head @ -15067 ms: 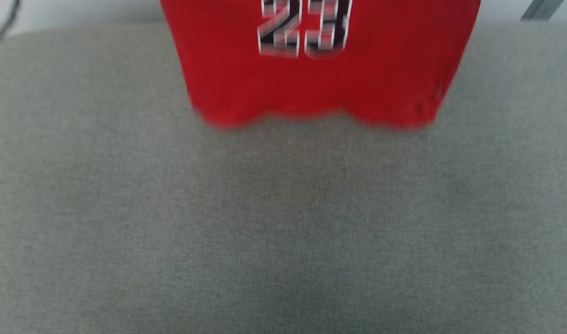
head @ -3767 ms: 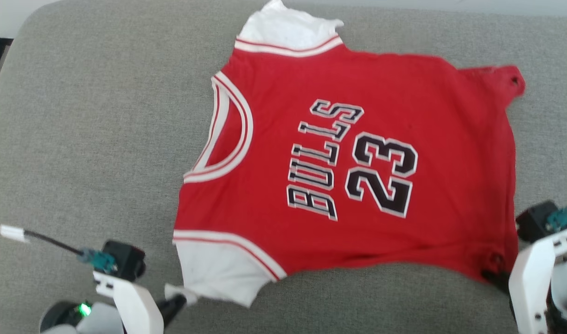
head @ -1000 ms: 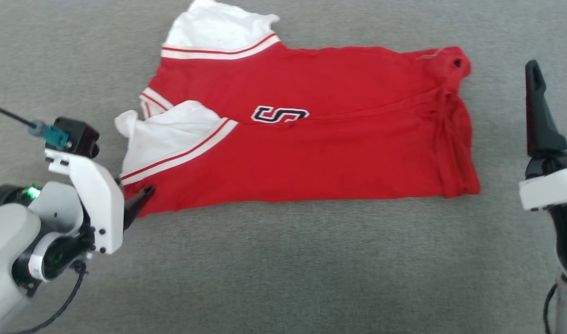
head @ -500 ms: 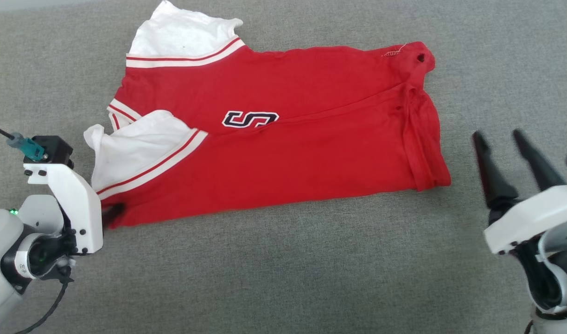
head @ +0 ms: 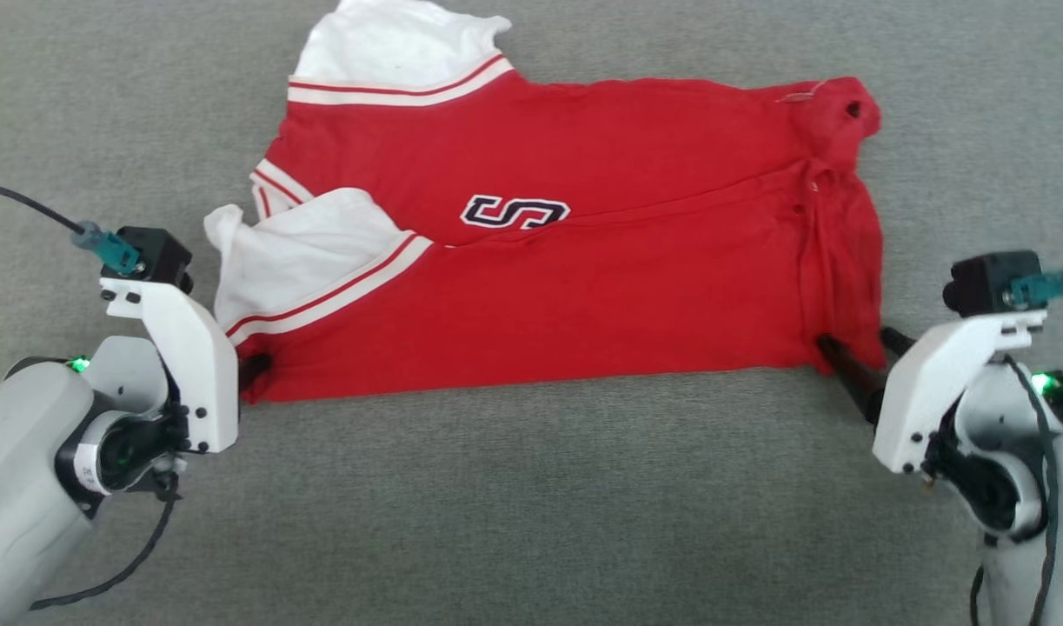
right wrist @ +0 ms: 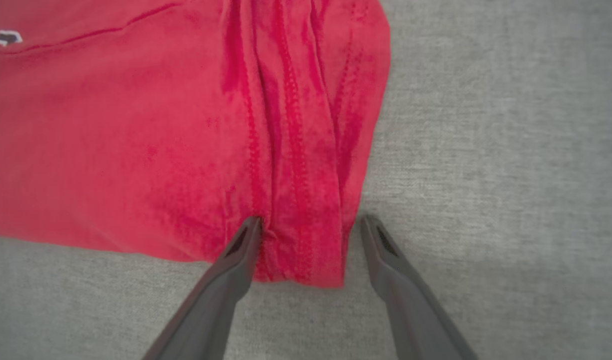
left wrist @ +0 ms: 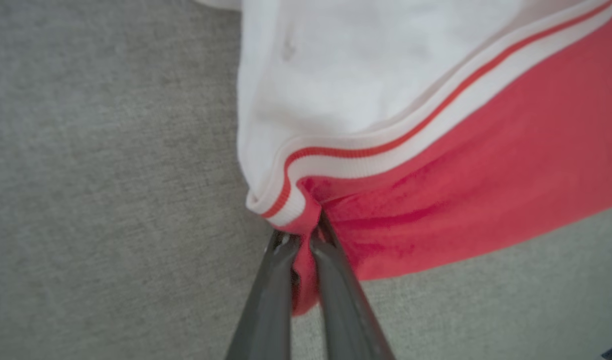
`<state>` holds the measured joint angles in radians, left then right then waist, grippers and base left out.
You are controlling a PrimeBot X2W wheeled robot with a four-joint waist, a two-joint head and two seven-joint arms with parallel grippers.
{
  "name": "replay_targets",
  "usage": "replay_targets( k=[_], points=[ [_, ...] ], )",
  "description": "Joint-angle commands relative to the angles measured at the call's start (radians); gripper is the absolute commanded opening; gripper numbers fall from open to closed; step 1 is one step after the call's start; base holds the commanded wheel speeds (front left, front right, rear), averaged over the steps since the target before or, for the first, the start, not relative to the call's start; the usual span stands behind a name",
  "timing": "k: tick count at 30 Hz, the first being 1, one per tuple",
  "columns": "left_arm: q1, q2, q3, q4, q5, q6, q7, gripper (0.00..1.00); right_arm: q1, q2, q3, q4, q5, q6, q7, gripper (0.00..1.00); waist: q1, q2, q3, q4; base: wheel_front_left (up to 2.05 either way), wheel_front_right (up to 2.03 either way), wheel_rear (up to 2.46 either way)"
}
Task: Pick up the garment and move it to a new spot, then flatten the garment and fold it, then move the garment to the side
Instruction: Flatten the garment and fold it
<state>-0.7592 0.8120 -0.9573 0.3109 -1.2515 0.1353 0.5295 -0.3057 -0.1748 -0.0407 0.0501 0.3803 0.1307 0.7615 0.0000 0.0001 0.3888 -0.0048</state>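
Garment [head: 583,287] lying folded in half on grey padded surface [head: 531,522]. Left jaws clamped on near sleeve-side corner; right jaws apart, straddling hem corner. Best: close right on both layers, then lift corners level.

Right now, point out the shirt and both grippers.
shirt [head: 583,296], head view, red folded body.
left gripper [left wrist: 304,240], left wrist view, between fingertips pinching the corner.
right gripper [right wrist: 311,221], right wrist view, between open fingertips.

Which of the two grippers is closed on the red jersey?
The left gripper: its fingers pinch a corner of the garment beside the white sleeve. The right gripper is open, its fingers standing either side of the hem corner.
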Motion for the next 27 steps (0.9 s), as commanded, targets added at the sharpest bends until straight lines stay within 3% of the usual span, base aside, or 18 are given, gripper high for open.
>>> replay_targets(
  k=[1,3,4,5,6,15,27],
  points=[
    [0.020,-0.041,-0.031,0.020,0.005,-0.002,0.001,0.00,-0.006,-0.005,0.012,0.029,0.005,0.000,0.025,1.00,0.0000,-0.0001,0.002,0.009,0.00,0.00,0.00],
    [0.012,-0.049,-0.032,0.027,0.012,-0.011,-0.005,0.00,-0.021,-0.003,0.025,0.070,0.024,0.000,0.060,1.00,0.0000,-0.0001,0.003,0.017,0.00,0.00,0.00],
    [0.010,-0.054,-0.031,0.031,0.013,-0.017,-0.011,0.00,-0.031,-0.006,0.034,0.089,0.031,0.000,0.076,0.73,0.0000,-0.0001,0.003,0.021,0.00,0.00,0.00],
    [0.006,-0.059,-0.031,0.033,0.016,-0.021,-0.013,0.00,-0.037,-0.017,0.048,0.105,0.037,0.000,0.094,0.11,0.0000,-0.0001,0.004,0.026,0.00,0.00,0.00],
    [0.003,-0.062,-0.033,0.038,0.017,-0.026,-0.015,0.00,-0.042,-0.020,0.048,0.120,0.044,0.000,0.102,0.00,0.0000,-0.0001,0.003,0.030,0.00,0.00,0.00],
    [-0.006,-0.061,-0.020,0.047,0.014,-0.053,-0.038,0.00,-0.069,-0.080,0.057,0.105,0.100,0.000,0.158,0.00,0.0000,-0.0001,-0.014,0.056,0.00,0.00,0.00],
    [0.037,0.039,0.006,-0.111,-0.007,0.000,-0.030,0.00,0.020,-0.124,0.005,-0.105,0.148,0.000,0.290,0.00,0.0000,-0.0001,-0.051,0.084,0.00,0.00,0.00]
  ],
)
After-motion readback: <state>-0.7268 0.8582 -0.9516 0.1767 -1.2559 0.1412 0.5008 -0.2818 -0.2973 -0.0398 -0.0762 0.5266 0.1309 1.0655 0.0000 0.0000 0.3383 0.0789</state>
